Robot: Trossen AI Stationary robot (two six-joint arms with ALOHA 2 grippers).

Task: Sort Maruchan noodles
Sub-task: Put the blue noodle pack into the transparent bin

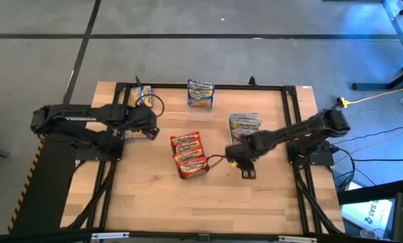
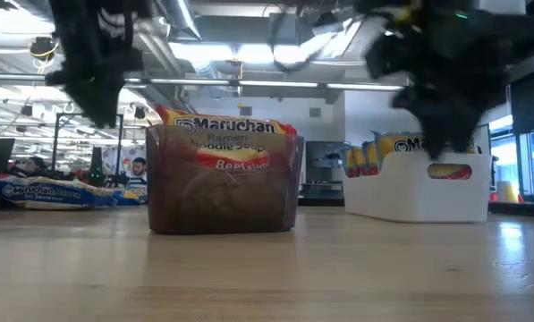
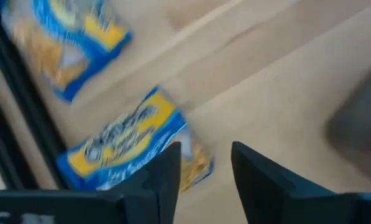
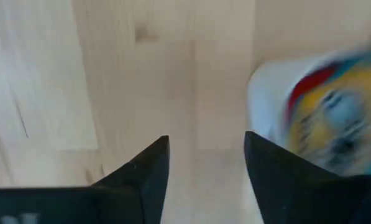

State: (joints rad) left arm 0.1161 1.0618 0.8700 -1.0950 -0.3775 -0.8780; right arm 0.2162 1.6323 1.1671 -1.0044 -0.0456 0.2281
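While both arms are reaching over the wooden table (image 1: 154, 202), the red noodle packets (image 1: 188, 155) are sitting mid-table in a clear container (image 2: 222, 183). The left gripper (image 3: 204, 163), jaws parted and empty, is hovering beside blue packets (image 3: 126, 146) near the table's left edge. The right gripper (image 4: 207, 155), likewise gaping and empty, is hanging beside a white bin (image 2: 419, 192) of packets. Blur is obscuring both wrist views; only the low view is showing the containers' walls.

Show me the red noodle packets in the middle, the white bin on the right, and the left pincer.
red noodle packets (image 1: 188, 154): high view, middle of the stack.
white bin (image 2: 419, 192): low view, bare front wall.
left pincer (image 3: 202, 163): left wrist view, gap midway between its two open fingertips.
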